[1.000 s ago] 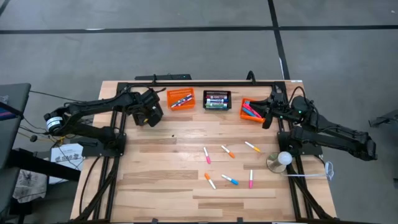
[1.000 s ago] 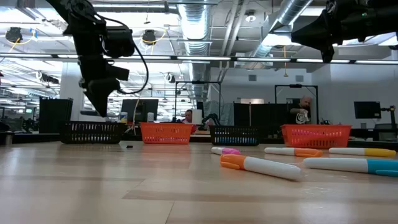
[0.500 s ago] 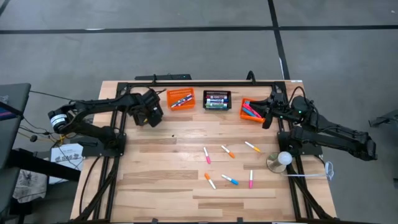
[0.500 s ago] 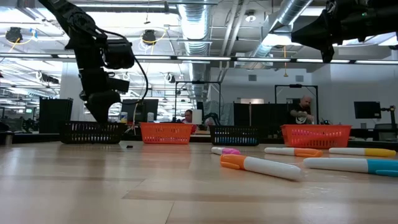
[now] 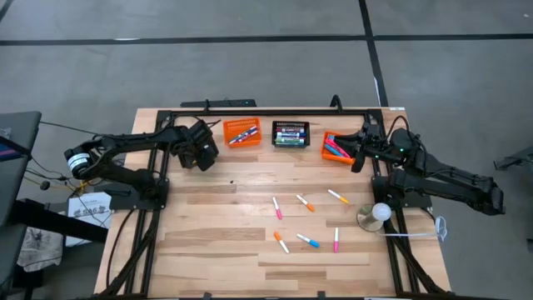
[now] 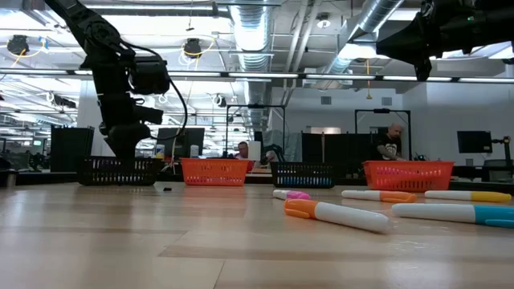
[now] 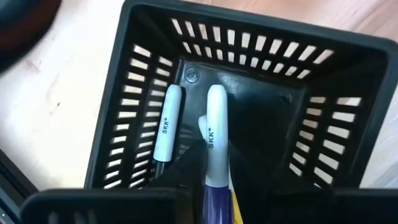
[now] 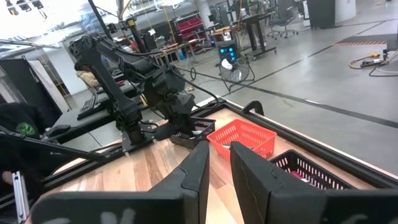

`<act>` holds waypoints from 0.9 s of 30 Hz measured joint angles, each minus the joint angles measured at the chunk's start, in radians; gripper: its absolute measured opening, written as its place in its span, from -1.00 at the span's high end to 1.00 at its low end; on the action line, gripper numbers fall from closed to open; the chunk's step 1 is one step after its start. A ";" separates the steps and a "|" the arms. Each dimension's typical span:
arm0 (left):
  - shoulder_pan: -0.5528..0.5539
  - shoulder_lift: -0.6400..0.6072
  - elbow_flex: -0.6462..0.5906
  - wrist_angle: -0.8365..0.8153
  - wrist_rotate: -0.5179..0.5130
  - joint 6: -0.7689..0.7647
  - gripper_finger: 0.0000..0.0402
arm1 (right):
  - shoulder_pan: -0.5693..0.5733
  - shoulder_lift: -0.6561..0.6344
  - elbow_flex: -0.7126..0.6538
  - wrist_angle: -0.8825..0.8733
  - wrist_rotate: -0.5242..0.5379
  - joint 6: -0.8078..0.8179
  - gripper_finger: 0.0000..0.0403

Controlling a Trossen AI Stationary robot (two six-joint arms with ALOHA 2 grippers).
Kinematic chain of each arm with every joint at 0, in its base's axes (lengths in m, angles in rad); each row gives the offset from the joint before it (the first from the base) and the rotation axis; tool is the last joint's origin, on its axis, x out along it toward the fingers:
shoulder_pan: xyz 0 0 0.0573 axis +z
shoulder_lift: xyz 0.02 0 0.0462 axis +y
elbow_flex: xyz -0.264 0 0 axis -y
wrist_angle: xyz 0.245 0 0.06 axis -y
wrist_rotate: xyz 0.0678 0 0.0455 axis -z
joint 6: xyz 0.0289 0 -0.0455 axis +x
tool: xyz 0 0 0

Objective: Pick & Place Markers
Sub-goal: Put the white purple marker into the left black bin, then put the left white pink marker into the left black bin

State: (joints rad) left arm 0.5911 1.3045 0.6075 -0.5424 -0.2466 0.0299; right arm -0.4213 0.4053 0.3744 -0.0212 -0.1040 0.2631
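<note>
Lying loose on the table (image 5: 216, 225): six markers (image 5: 306, 241). Four baskets; leftmost black basket (image 7: 143, 93) holds two markers, left tool (image 5: 198, 152) gripping purple marker (image 7: 215, 149). Right tool (image 8: 219, 163) narrow, empty.

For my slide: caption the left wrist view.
Left gripper lowering a purple-capped marker into the black basket.

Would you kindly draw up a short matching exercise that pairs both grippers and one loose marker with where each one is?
Things:
1. left gripper
2. right gripper
3. pink marker

Places:
a. lying on the open tabletop
b. over the black basket at the row's left end
c. beside the orange basket at the row's right end

Pairs: 1-b, 2-c, 3-a
</note>
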 joint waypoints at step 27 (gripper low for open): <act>-0.050 -0.179 0.000 0.021 -0.014 -0.035 0.16 | 0.000 0.000 0.000 -0.001 0.000 0.000 0.72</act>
State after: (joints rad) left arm 0.5412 1.1256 0.6075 -0.5216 -0.2611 -0.0046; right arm -0.4213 0.4050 0.3744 -0.0223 -0.1040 0.2626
